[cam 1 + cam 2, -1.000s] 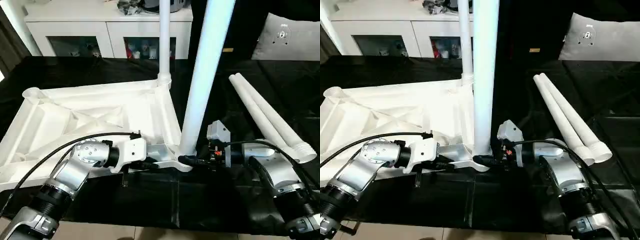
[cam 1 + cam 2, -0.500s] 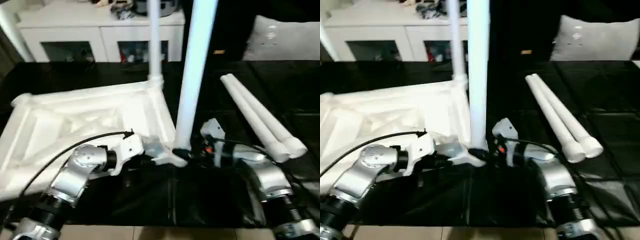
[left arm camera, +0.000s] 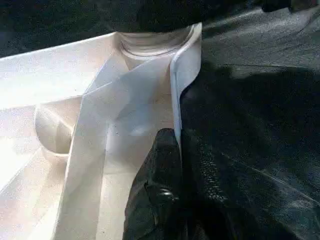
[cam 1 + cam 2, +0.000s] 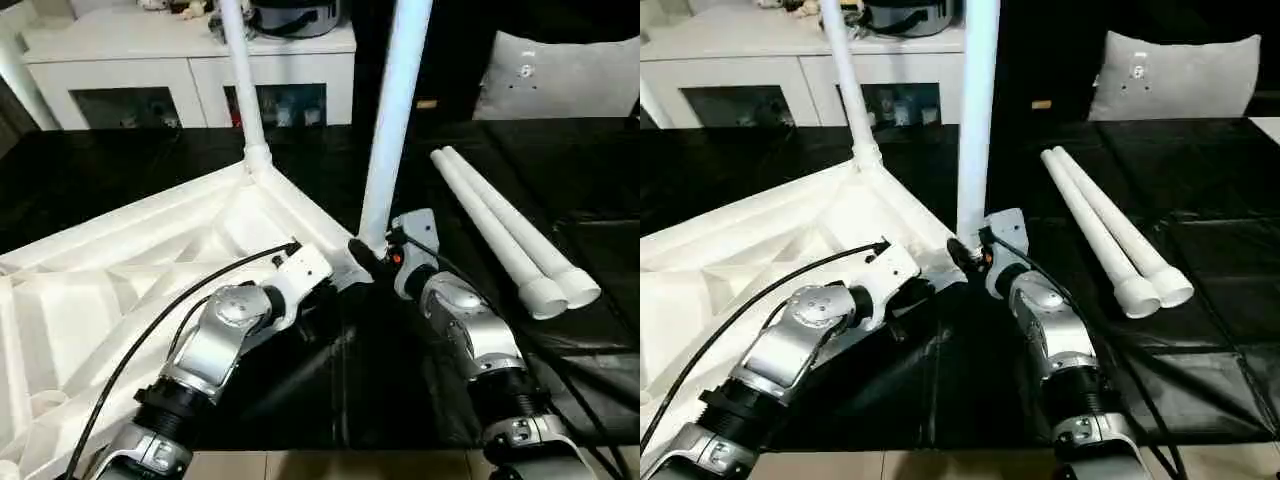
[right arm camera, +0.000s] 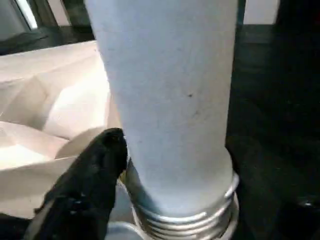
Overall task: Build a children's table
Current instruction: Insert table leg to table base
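Observation:
The white tabletop [image 4: 150, 260] lies upside down on the left with its ribs up. One leg [image 4: 240, 80] stands in its far corner socket. A second leg [image 4: 395, 120] stands at the near corner. Its threaded end [image 5: 185, 215] still shows above the socket. My left gripper [image 4: 335, 280] is shut on the tabletop's rim [image 3: 175, 100] just beside that corner. Low on the near leg, my right gripper [image 4: 368, 250] closes around it, and one black finger [image 5: 95, 180] rests against its side. Two loose legs [image 4: 500, 225] lie side by side to the right.
A black cloth [image 4: 330, 400] covers the work surface. A white cabinet [image 4: 190, 60] stands at the back left and a grey cushion [image 4: 560, 75] at the back right. Both silver forearms reach in from the near edge.
The tabletop has swung: its near corner, with the leg and both grippers, has moved away from me, and the far leg now stands further left. The camera has shifted too.

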You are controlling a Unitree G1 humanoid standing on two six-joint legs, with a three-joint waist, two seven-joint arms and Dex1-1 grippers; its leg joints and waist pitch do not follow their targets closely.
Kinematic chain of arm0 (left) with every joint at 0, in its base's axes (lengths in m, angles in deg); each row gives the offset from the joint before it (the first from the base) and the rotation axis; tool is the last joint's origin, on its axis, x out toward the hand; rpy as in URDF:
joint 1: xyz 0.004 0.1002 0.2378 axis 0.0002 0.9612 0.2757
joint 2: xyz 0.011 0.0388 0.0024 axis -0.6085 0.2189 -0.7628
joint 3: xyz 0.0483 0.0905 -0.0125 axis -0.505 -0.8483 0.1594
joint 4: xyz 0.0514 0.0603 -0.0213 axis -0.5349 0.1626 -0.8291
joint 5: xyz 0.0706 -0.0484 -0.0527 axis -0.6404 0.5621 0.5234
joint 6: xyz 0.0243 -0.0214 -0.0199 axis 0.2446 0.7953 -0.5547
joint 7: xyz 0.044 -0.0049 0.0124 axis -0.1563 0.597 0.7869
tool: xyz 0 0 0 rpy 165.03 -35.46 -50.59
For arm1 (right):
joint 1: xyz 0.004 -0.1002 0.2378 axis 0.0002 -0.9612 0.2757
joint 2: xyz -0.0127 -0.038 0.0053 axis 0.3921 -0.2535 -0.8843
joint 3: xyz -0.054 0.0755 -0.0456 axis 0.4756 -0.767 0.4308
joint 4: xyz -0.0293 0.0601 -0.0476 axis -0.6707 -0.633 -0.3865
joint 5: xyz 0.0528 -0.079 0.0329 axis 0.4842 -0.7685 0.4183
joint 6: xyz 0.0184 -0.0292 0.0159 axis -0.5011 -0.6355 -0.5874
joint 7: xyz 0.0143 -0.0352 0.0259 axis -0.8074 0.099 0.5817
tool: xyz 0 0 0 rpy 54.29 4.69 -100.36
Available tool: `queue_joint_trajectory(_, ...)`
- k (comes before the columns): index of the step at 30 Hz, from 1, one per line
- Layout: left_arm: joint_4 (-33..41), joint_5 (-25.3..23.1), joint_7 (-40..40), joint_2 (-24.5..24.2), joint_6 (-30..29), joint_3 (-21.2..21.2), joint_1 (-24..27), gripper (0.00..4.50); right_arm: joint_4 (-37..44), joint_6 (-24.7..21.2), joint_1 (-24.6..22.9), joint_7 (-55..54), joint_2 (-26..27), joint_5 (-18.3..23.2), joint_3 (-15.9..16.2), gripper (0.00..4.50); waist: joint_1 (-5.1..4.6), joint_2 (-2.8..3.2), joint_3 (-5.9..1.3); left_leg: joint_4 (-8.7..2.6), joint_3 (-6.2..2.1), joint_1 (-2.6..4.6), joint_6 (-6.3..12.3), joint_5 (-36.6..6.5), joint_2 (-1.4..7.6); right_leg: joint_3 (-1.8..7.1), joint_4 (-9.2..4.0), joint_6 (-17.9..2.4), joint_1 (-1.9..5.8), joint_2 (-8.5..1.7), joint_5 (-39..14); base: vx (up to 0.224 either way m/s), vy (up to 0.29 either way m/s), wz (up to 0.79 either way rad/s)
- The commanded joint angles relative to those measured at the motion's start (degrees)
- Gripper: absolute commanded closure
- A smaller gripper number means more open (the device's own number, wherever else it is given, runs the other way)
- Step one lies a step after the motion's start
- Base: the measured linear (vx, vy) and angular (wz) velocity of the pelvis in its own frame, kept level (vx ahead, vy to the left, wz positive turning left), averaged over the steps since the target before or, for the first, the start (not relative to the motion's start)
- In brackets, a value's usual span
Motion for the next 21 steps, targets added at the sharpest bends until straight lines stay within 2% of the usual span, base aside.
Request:
queue_joint_trajectory(1, -0.7, -1.4, 1.3, -0.1, 2.2, -3.9, -0.9, 4.50, -0.2, 0.3, -2.3, 4.5, 0.5, 1.4, 2.8, 0.75, 0.22, 0.18, -2.30, -4.14, 0.24, -0.92, 1.18, -5.0, 0.92, 1.38, -3.76, -12.7, 2.52, -2.98, 1.8, 0.000, 0.000, 0.00)
queue_joint_trajectory(3, -0.9, -1.7, 1.8, -0.8, 3.1, -3.9, -0.8, 4.50, 0.6, 0.7, -2.9, 5.7, -0.2, 2.1, 2.5, 0.62, 0.29, 0.14, -2.33, -4.17, 0.27, -0.88, 1.51, -6.0, 0.95, 1.35, -3.81, -12.8, 2.68, -2.98, 2.1, 0.000, 0.000, 0.00)
queue_joint_trajectory(5, -1.2, -1.6, 3.3, -2.8, 4.3, -3.8, -0.5, 4.50, 4.1, 2.6, -5.4, 11.1, -3.1, 4.1, 1.8, 0.38, 0.67, 0.55, -2.43, -3.98, 0.33, -0.79, 2.05, -5.5, 1.08, 1.38, -3.65, -13.0, 2.60, -3.00, 4.3, 0.000, 0.000, 0.00)
queue_joint_trajectory(6, -1.3, -1.5, 3.8, -3.4, 4.8, -3.8, -0.4, 4.50, 5.0, 2.9, -6.0, 12.5, -4.1, 4.1, 1.8, 0.38, 0.71, 0.29, -2.35, -4.01, 0.35, -0.91, 2.20, -5.6, 1.03, 1.34, -3.73, -13.0, 2.70, -2.95, 4.4, 0.000, 0.000, 0.00)
queue_joint_trajectory(7, -1.4, -1.3, 4.5, -4.0, 5.0, -3.8, -0.3, 4.50, 5.7, 3.5, -6.6, 14.3, -5.4, 3.9, 2.1, 0.18, 1.10, 0.37, -2.49, -3.80, 0.35, -1.06, 2.64, -4.3, 1.02, 1.36, -3.44, -13.1, 2.87, -3.00, 6.2, 0.000, 0.000, 0.00)
queue_joint_trajectory(8, -1.6, -1.1, 5.8, -5.0, 6.4, -3.8, -0.1, 4.50, 6.8, 4.2, -7.6, 17.5, -7.5, 4.0, 2.7, 0.18, 1.07, 0.63, -2.51, -3.79, 0.33, -1.09, 2.66, -4.3, 0.98, 1.27, -3.44, -13.3, 2.87, -3.00, 6.4, 0.000, 0.000, 0.00)
queue_joint_trajectory(9, -1.6, -0.8, 7.0, -5.6, 7.1, -3.8, 0.1, 4.50, 7.4, 4.5, -7.9, 19.1, -8.9, 4.1, 2.7, 0.08, 1.05, 0.56, -2.43, -3.77, 0.36, -1.16, 2.87, -4.5, 0.93, 1.24, -3.49, -13.3, 2.93, -2.99, 5.9, 0.000, 0.000, 0.00)
queue_joint_trajectory(10, -1.7, -0.6, 7.6, -6.1, 7.7, -3.9, 0.2, 4.50, 7.7, 4.6, -8.1, 20.0, -9.7, 4.2, 2.7, 0.08, 1.12, 0.34, -2.37, -3.80, 0.34, -1.14, 2.98, -4.7, 0.94, 1.21, -3.63, -13.2, 3.03, -2.99, 5.4, 0.000, 0.000, 0.00)
queue_joint_trajectory(11, -1.8, -0.2, 9.6, -7.3, 10.1, -4.2, 0.5, 4.50, 8.6, 4.7, -8.4, 22.4, -11.7, 4.9, 2.5, 0.08, 1.11, 0.70, -2.31, -3.77, 0.33, -1.13, 3.18, -5.0, 0.91, 1.22, -3.68, -13.4, 3.01, -3.04, 4.4, 0.000, 0.000, 0.00)
queue_joint_trajectory(13, -1.7, 0.9, 13.0, -9.2, 13.3, -4.9, 1.1, 4.50, 9.0, 4.8, -7.8, 25.9, -15.0, 5.6, 2.1, 0.08, 1.02, 0.78, -2.32, -3.73, 0.36, -1.21, 3.43, -5.0, 0.89, 1.22, -3.69, -13.7, 3.00, -3.02, 3.6, 0.000, 0.000, 0.00)
queue_joint_trajectory(15, -1.7, 1.1, 14.4, -10.0, 14.0, -5.2, 1.2, 4.50, 9.0, 5.0, -7.5, 27.6, -16.4, 5.4, 2.4, 0.08, 1.08, 0.85, -2.38, -3.55, 0.40, -1.18, 3.79, -4.1, 0.95, 1.19, -3.52, -14.3, 2.99, -2.99, 4.5, 0.000, 0.000, 0.00)
queue_joint_trajectory(17, -1.9, 1.8, 17.5, -11.6, 15.6, -5.8, 1.2, 4.50, 9.2, 5.5, -7.0, 31.1, -19.2, 4.4, 3.7, 0.08, 1.30, 1.01, -2.40, -3.37, 0.42, -1.16, 4.45, -2.5, 0.98, 1.13, -3.31, -14.9, 2.94, -2.96, 6.0, 0.000, 0.000, 0.00)
queue_joint_trajectory(21, -2.7, 2.4, 20.0, -12.6, 16.9, -6.2, 0.8, 4.50, 9.1, 6.7, -6.7, 34.8, -21.8, 2.7, 5.5, 0.08, 1.37, 1.00, -2.41, -3.24, 0.51, -1.14, 4.85, -2.5, 1.02, 1.02, -3.15, -15.3, 2.92, -2.93, 7.0, 0.000, 0.000, 0.00)
